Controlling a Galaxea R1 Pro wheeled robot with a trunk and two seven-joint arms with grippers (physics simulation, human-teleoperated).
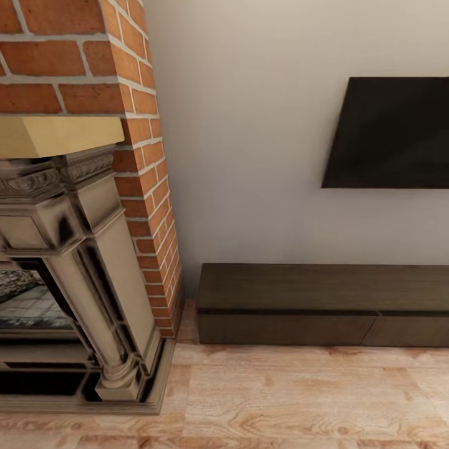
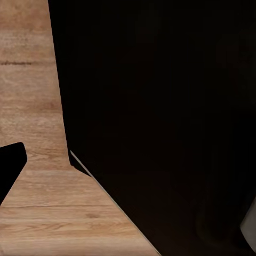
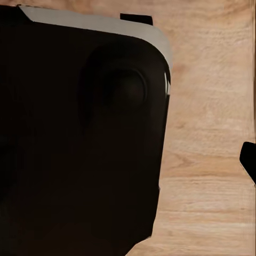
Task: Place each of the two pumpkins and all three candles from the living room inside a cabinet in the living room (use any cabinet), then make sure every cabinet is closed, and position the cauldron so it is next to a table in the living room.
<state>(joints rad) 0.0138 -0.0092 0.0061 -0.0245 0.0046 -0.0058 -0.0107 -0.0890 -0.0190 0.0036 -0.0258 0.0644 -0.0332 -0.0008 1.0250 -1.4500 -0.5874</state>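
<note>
Ahead: cabinet [image 1: 324, 304] closed, right end cut off | grippers' opening perhaps hidden, cannot tell

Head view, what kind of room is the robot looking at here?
Most likely a living room: a brick fireplace with a carved surround stands at the left, a dark flat screen hangs on the wall, and a long low dark-brown cabinet sits beneath it on wood flooring.
</note>
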